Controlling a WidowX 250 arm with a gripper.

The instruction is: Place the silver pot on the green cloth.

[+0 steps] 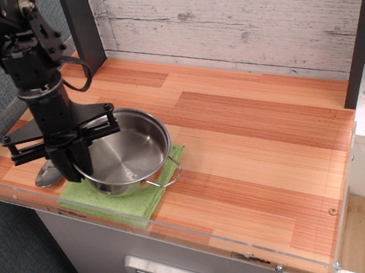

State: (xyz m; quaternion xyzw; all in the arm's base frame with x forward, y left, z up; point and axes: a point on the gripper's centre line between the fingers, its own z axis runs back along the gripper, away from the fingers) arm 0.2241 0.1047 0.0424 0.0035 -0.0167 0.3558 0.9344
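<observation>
The silver pot [125, 153] is round, shiny and shallow, with a wire loop handle at its front right. It sits over the green cloth [126, 197], which shows under and in front of it near the table's front left edge. My black gripper [74, 166] comes down from above at the pot's left rim and is shut on that rim. Whether the pot rests fully on the cloth or is held just above it cannot be told.
A metal spoon [46, 174] lies left of the cloth, mostly hidden behind my gripper. A clear plastic guard [186, 238] runs along the table's front edge. A wooden plank wall [233, 21] stands at the back.
</observation>
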